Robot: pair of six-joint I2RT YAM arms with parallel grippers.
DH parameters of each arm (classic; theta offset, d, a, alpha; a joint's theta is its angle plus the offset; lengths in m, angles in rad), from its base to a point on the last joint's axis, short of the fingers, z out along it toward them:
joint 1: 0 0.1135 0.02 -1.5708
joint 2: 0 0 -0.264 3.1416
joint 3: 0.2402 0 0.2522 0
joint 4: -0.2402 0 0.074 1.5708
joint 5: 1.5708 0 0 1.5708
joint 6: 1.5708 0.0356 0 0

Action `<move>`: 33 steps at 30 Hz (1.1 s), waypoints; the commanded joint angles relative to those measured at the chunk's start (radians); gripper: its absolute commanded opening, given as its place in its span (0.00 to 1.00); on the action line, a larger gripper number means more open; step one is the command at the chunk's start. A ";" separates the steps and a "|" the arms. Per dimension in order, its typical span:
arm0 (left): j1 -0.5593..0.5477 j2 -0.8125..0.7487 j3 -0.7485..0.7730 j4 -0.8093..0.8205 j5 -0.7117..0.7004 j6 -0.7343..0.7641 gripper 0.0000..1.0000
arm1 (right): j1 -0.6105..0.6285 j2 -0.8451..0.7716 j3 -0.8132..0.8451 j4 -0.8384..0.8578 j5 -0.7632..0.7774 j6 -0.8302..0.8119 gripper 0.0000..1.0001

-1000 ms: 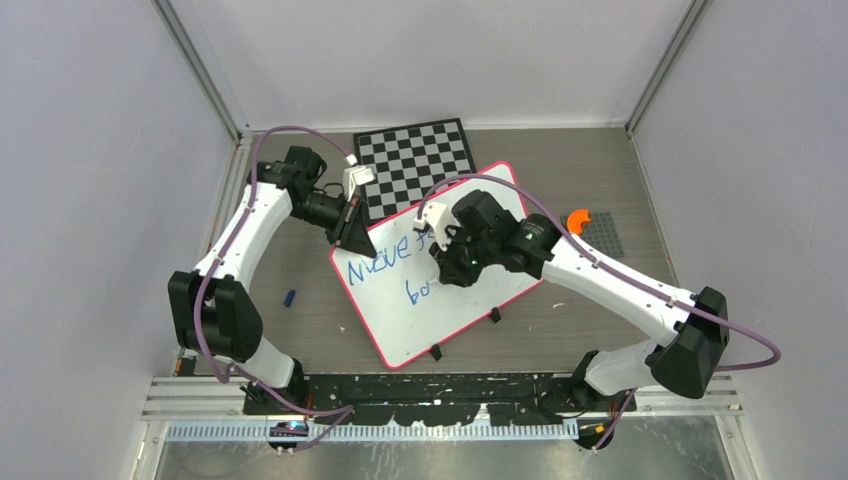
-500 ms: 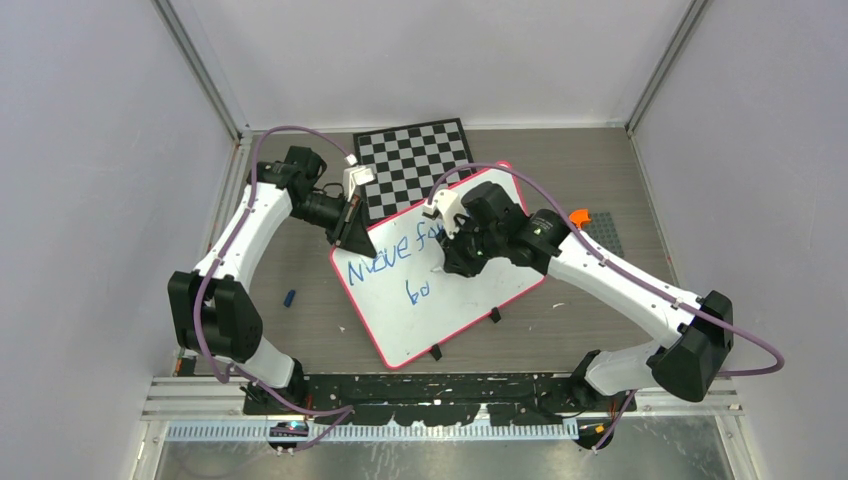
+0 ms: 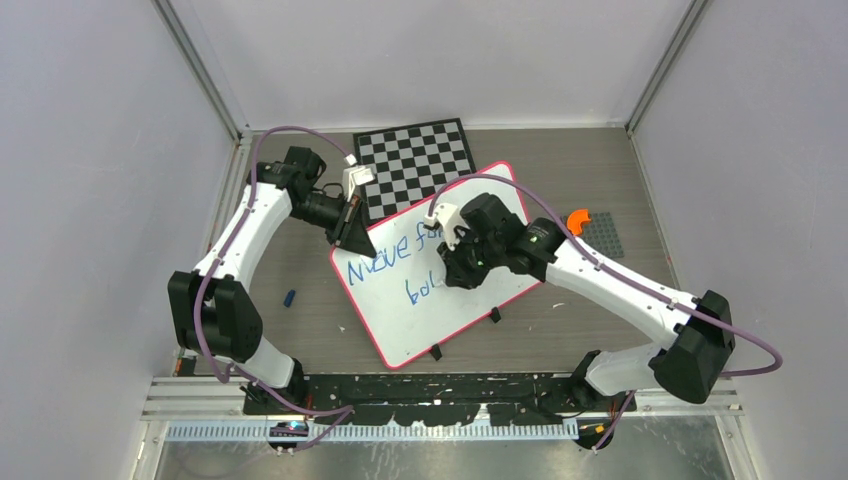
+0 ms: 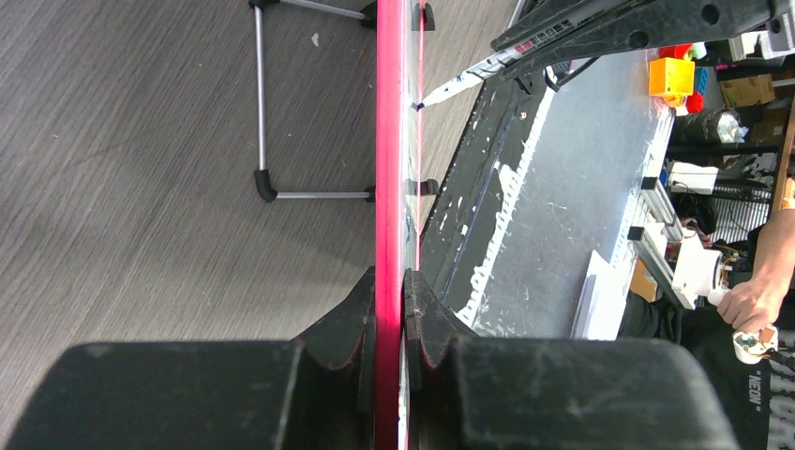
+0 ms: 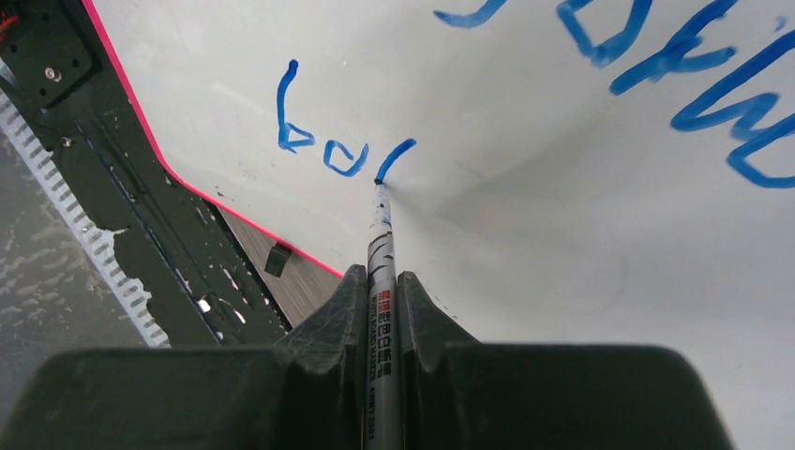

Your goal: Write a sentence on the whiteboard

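The whiteboard (image 3: 430, 330), white with a red-pink rim, stands tilted on the table's middle. The sentence (image 3: 378, 266) in blue reads "Move fo…" with "bol" (image 3: 421, 292) below it; the rest is behind the right arm. My left gripper (image 3: 350, 236) is shut on the board's upper-left rim; the left wrist view shows the fingers (image 4: 389, 277) clamping the red edge (image 4: 389, 141). My right gripper (image 3: 457, 266) is shut on a marker (image 5: 381, 234), whose tip touches the board (image 5: 581, 253) at the foot of the "l" in "bol" (image 5: 328, 141). The marker also shows in the left wrist view (image 4: 525, 52).
A black-and-white checkered board (image 3: 415, 158) lies behind the whiteboard. A small blue cap (image 3: 290, 297) lies on the table at the left. An orange piece (image 3: 577, 217) and a grey studded plate (image 3: 603, 236) lie at the right. Walls enclose three sides.
My right gripper swung up and away along the board, then came back down. A stroke "l" now stands after "bo". The left arm has not moved.
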 commanded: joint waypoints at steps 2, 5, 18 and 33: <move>0.006 -0.028 -0.008 0.050 -0.066 0.066 0.00 | -0.005 -0.027 -0.047 0.050 0.023 0.001 0.00; 0.007 -0.027 -0.008 0.049 -0.067 0.067 0.00 | -0.005 -0.032 -0.046 0.029 0.031 -0.020 0.00; 0.005 -0.019 -0.001 0.047 -0.061 0.065 0.00 | -0.020 -0.059 0.069 -0.054 0.056 -0.044 0.00; 0.005 -0.028 -0.008 0.047 -0.064 0.068 0.00 | -0.019 -0.001 0.099 -0.007 0.090 -0.039 0.00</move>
